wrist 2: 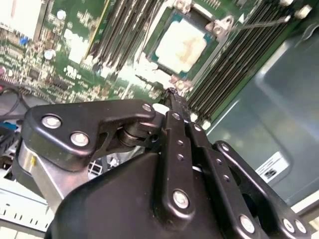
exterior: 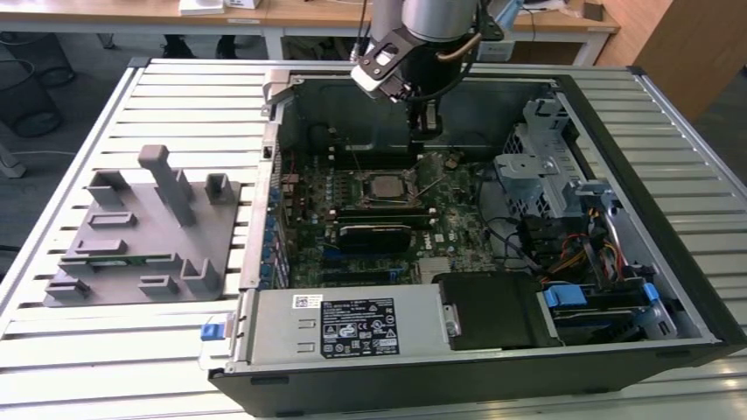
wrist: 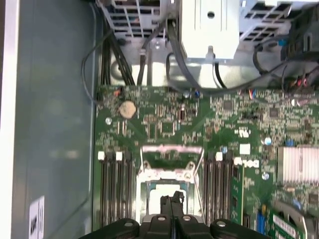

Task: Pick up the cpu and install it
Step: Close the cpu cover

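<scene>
The claw [wrist 2: 172,94], pressed together and empty, hangs near the cpu [wrist 2: 182,42], which lies in its socket [wrist: 164,174].

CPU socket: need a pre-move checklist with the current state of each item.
1. cpu lies in the socket, silver top up: ok.
2. cpu fully seated and flat: cannot tell.
3. gripper shut with nothing between its fingers: ok.
4. Fingertips clear of the cpu: they sit at the socket's edge in the second wrist view, off the silver top; contact with the frame: cannot tell.
5. Socket lever latched: not ok; the thin rod appears to stand out away from the socket.
</scene>
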Robot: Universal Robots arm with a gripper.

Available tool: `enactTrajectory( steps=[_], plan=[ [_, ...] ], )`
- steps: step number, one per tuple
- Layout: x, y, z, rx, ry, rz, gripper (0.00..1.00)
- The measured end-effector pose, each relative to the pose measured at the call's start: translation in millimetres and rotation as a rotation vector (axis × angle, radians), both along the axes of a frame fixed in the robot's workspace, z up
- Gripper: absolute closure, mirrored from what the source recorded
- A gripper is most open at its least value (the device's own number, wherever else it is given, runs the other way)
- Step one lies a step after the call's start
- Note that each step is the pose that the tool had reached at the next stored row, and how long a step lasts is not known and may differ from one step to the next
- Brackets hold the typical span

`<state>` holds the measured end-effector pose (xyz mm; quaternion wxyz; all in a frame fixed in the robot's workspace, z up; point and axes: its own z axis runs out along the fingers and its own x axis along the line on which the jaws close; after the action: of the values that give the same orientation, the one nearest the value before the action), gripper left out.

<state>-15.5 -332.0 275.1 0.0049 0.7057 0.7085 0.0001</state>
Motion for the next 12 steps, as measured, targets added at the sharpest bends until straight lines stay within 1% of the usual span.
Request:
enactTrajectory(
  steps=[2, 6, 9, 12],
  plan=[
    [5.6, 0.0, -0.2, 0.0000, 0.0018, 0.000, 0.89],
    [16.1, 0.0, -0.6, -0.0003, 0.0022, 0.000, 0.89],
    [21.7, 0.0, -2.0, -0.0001, 0.0021, 0.000, 0.89],
    [26.2, -0.4, -5.1, -0.0002, 0.0021, 0.000, 0.89]
  ],
)
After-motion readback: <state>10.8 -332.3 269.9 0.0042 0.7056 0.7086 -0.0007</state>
